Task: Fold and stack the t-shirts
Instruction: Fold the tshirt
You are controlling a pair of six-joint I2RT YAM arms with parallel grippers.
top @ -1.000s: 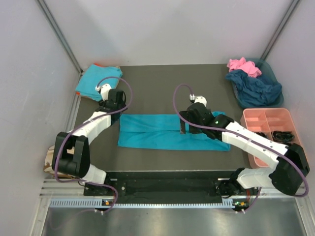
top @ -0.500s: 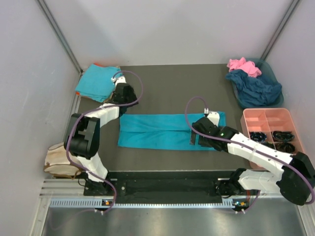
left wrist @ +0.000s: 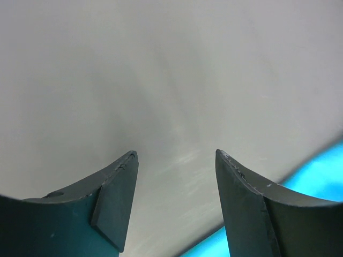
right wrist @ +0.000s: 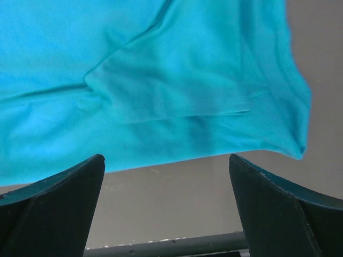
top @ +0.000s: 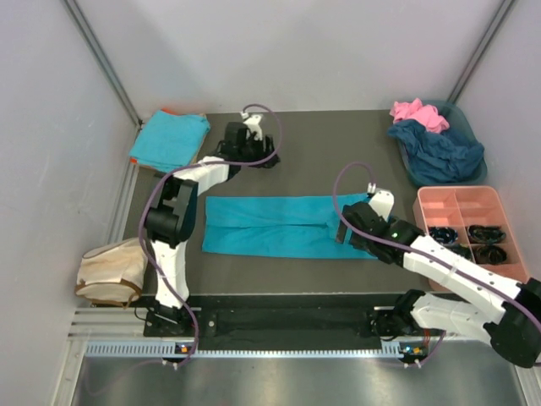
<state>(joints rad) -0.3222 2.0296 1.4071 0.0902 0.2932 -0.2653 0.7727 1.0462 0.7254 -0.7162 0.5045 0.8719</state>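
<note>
A turquoise t-shirt [top: 270, 226], folded into a long strip, lies flat across the middle of the table. A second turquoise t-shirt [top: 169, 140] sits folded at the back left corner. Pink [top: 416, 111] and navy [top: 439, 150] t-shirts are heaped at the back right. My left gripper [top: 267, 157] hovers open behind the strip, holding nothing; in its wrist view [left wrist: 177, 160] a bit of turquoise cloth [left wrist: 319, 171] shows at the lower right. My right gripper [top: 341, 230] stands wide open over the strip's right end. Its wrist view [right wrist: 166, 160] shows the shirt's edge [right wrist: 161, 80] just ahead of the fingers.
A teal bin [top: 463, 120] holds the pink and navy heap. A pink compartment tray [top: 456, 201] with dark small items [top: 486, 230] stands at the right edge. A beige bag [top: 110, 271] lies off the table's left side. Grey walls close in on three sides.
My left arm swung from the strip's left end up to the back of the table and rightward. My right gripper slid right along the strip to its right end. Both stayed open.
</note>
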